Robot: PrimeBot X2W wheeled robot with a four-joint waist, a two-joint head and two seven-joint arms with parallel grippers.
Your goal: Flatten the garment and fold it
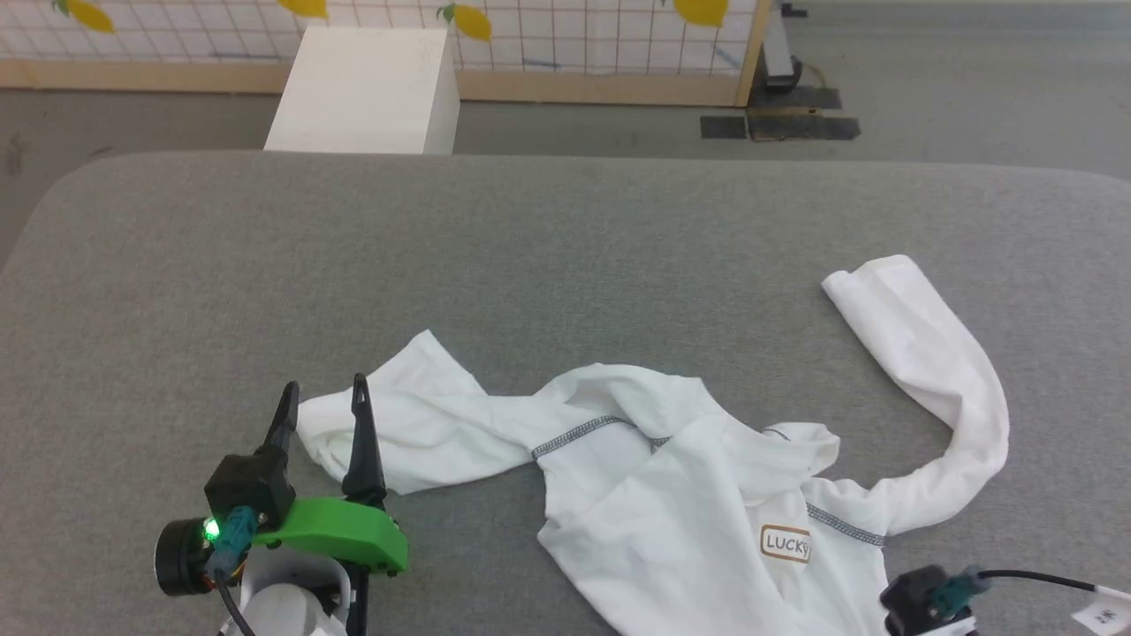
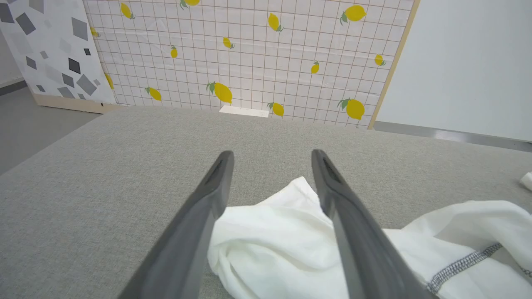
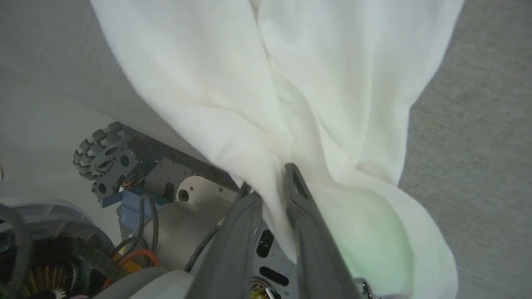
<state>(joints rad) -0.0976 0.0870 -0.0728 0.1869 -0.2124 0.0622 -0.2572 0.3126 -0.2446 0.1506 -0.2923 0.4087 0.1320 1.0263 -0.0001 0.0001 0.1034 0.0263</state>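
Two grippers, two different jobs here. Over on the left, our left gripper [image 1: 322, 389] hovers above the counter [image 1: 177, 265] with its fingers spread wide, straddling the end of the left sleeve [image 1: 415, 424] without pinching it. We'd guess it's lined up there so it can close on that end and pull the sleeve out straight.

Moving along, the shirt [image 1: 671, 503] lies crumpled near the counter's front edge. The body is bunched and twisted and the LUCKY label [image 1: 785, 543] faces up, so nothing's flat yet and folding is a way off.

Part of the body looks to hang over that front edge, and that's where our right gripper [image 3: 268, 178] is. Its fingers are nearly pressed together with a fold of the white cloth pinched between them. We reckon that grip is there to tug the hem out while the far side gets stretched.

Far right, the other sleeve [image 1: 937, 371] curls away in a hook, well apart from both grippers, so it'll need its own pass.
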